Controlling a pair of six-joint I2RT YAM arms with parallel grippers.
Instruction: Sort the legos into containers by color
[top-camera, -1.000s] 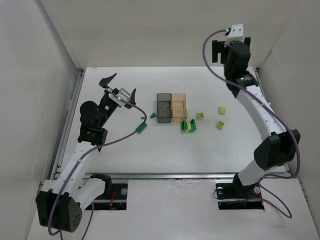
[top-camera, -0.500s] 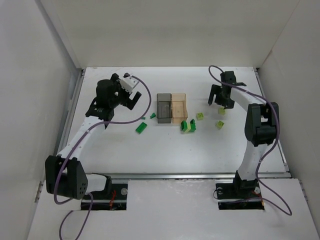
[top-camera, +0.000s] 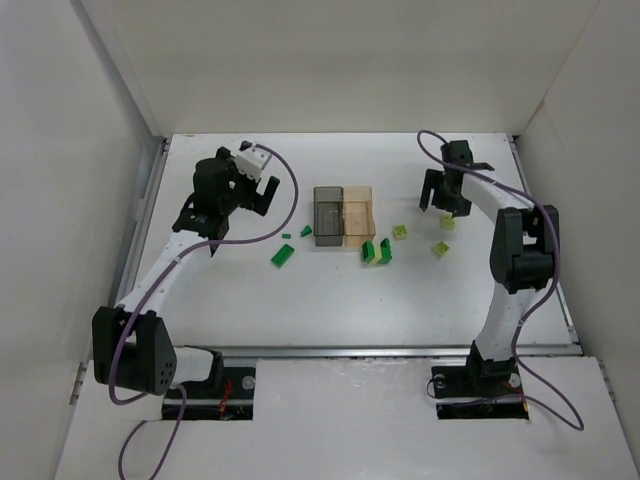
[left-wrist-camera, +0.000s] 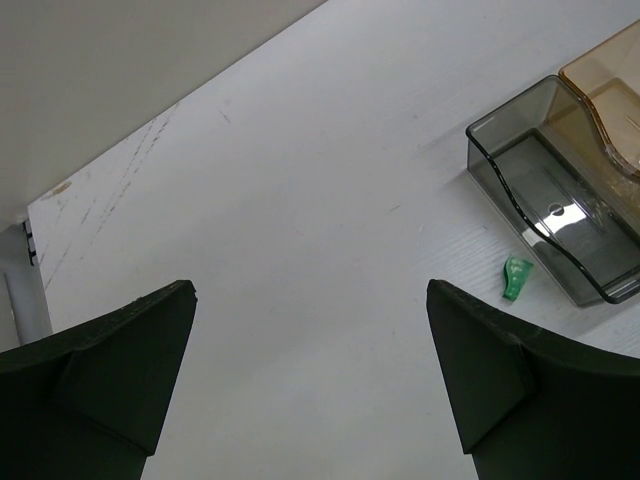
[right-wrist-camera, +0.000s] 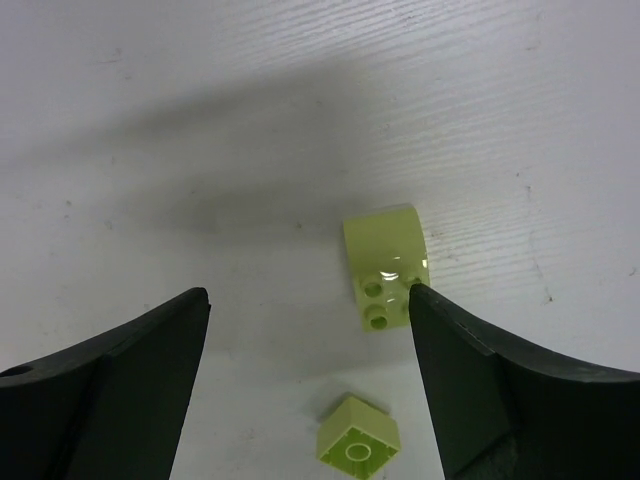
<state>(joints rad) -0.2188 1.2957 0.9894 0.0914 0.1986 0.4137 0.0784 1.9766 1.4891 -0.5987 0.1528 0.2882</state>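
Now, right gripper (right-wrist-camera: 305, 330): jaws spread wide, nothing held, low over the table (top-camera: 300, 310). A pale yellow-green brick (right-wrist-camera: 386, 268) lies between the fingers, off-centre, its corner close against the inner face of one finger (right-wrist-camera: 470, 370); cannot tell if they touch. A second pale brick (right-wrist-camera: 358, 444) sits nearer the wrist, apart from the first. Neither is gripped.

Left gripper (left-wrist-camera: 310, 370): also open and empty, held above bare table to the left of the bins. A small dark green piece (left-wrist-camera: 516, 277) lies just beside the grey bin (left-wrist-camera: 520, 170), outside it. The amber bin (left-wrist-camera: 615, 90) is joined to the grey one's far side. Top view shows more dark green: a pair of bricks (top-camera: 377, 251) just in front of the amber bin, and a lone green brick (top-camera: 283, 256) out to the left. No brick shows inside either bin.

Step in hand, as I read it: a first pick, right arm on the pale yellow-green brick, with sorting barely begun. Next move calls for shifting the jaws sideways to centre the brick, settling to the table, then closing. Risk: the finger at the brick's corner may nudge it aside rather than trap it.
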